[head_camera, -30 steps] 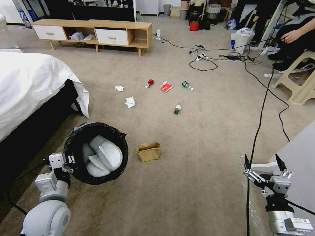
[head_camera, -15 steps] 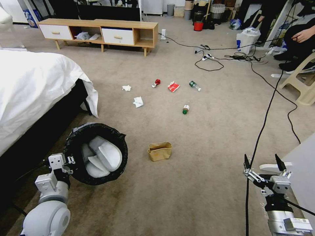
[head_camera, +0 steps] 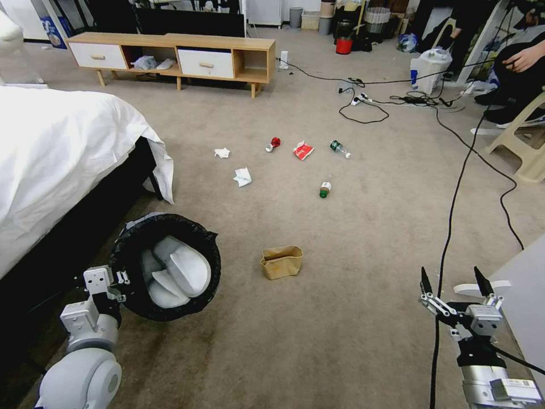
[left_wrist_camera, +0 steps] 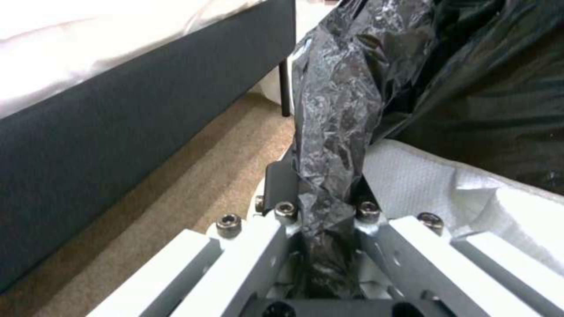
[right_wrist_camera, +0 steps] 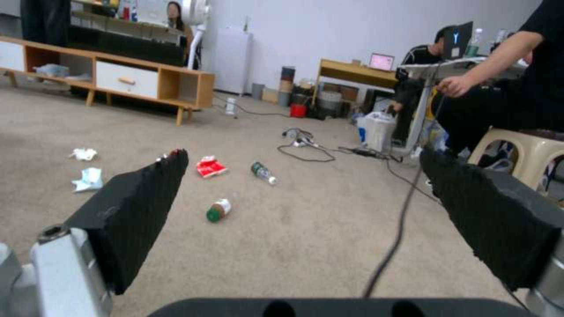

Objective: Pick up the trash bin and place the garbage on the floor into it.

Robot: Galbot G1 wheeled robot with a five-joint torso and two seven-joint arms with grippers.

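Note:
The trash bin (head_camera: 164, 267), white with a crinkly black bag over its rim, hangs tilted at lower left with white items inside. My left gripper (head_camera: 116, 279) is shut on its bagged rim (left_wrist_camera: 329, 176). The garbage lies on the carpet ahead: a brown paper bag (head_camera: 281, 262), two white tissues (head_camera: 242, 176), a crushed red can (head_camera: 274, 144), a red-white wrapper (head_camera: 303, 150) and two small bottles (head_camera: 325, 190). My right gripper (head_camera: 454, 282) hangs open at lower right, well clear of the litter; between its pads (right_wrist_camera: 147, 202) I see the wrapper (right_wrist_camera: 209, 166) and a bottle (right_wrist_camera: 218, 210).
A bed (head_camera: 51, 153) with white sheets fills the left. A wooden cabinet (head_camera: 170, 54) stands at the back. Black cables (head_camera: 454, 187) cross the carpet on the right, beside a stool (head_camera: 528, 153) and a white shopping bag (head_camera: 428, 68). A grey surface (head_camera: 528, 284) borders the right gripper.
The whole head view has shifted, so the litter sits further right in the picture: the camera moved. Both grippers keep their pose, the left still holding the bin.

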